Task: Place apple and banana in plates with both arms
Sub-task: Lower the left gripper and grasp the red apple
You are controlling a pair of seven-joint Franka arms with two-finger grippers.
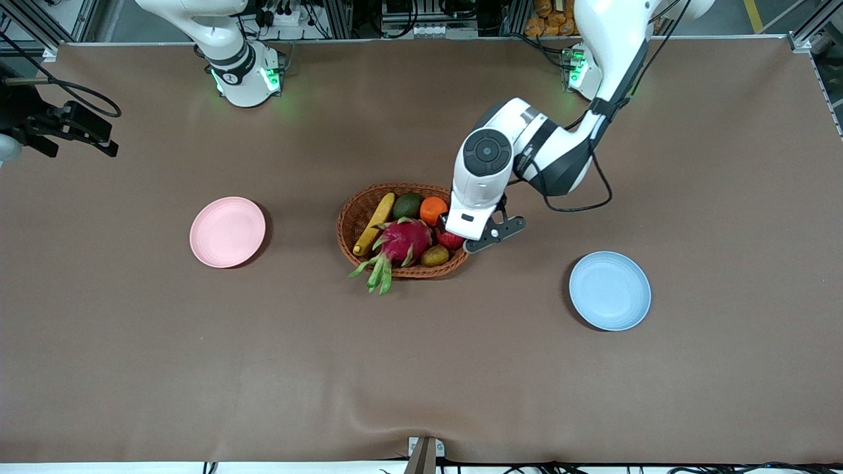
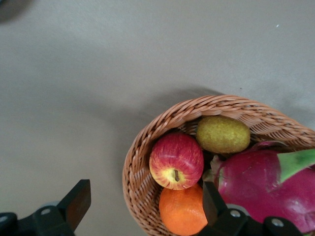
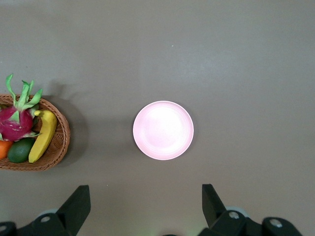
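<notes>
Tablecloth (image 1: 421,368), plain brown, wrinkled at camera edge.

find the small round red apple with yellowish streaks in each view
Front view: the small round red apple sits in the oval brown wicker basket, mostly hidden under the left gripper.
Left wrist view: apple inside the basket rim, beside the orange.
Right wrist view: not visible.
Shared landmark: the basket.
</notes>
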